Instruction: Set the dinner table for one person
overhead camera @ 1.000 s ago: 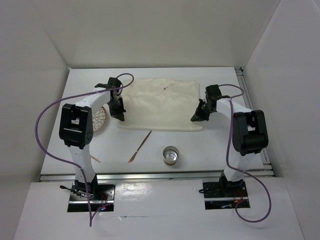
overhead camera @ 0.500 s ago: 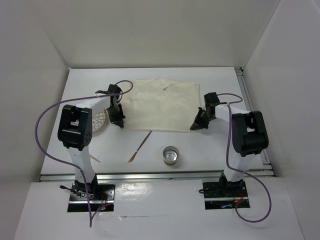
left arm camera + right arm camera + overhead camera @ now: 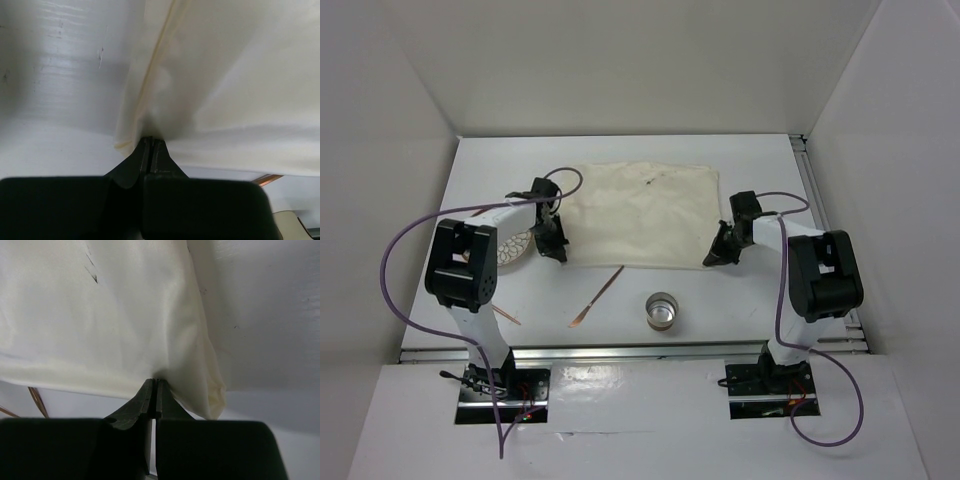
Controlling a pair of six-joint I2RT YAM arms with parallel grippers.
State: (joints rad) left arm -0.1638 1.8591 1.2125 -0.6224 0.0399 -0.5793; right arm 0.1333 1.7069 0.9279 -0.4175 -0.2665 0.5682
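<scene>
Grip check, both arms.

Left pincer (image 3: 151, 140): jaws pressed together, no gap at tips. Near-left corner of mat (image 3: 635, 210) nipped between them, cloth puckered up into the pinch.

Right pincer (image 3: 156, 381): jaws likewise closed tight, nipped on near-right corner of mat. Cloth folded over just right of tips.

Mat: spread between the two pincers and away from both, far part lying flat.

Table (image 3: 740, 300): white, beneath both pincers and reaching out past them on every side; bare on outer side of right one.

Plate (image 3: 518, 245): just left of left pincer, partly under that arm.

Knife (image 3: 597, 296): on near side of left pincer, toward right one, slanted, far tip close to mat edge.

Cup (image 3: 662, 311): nearer than both pincers, roughly between them, upright, apart from knife.
</scene>
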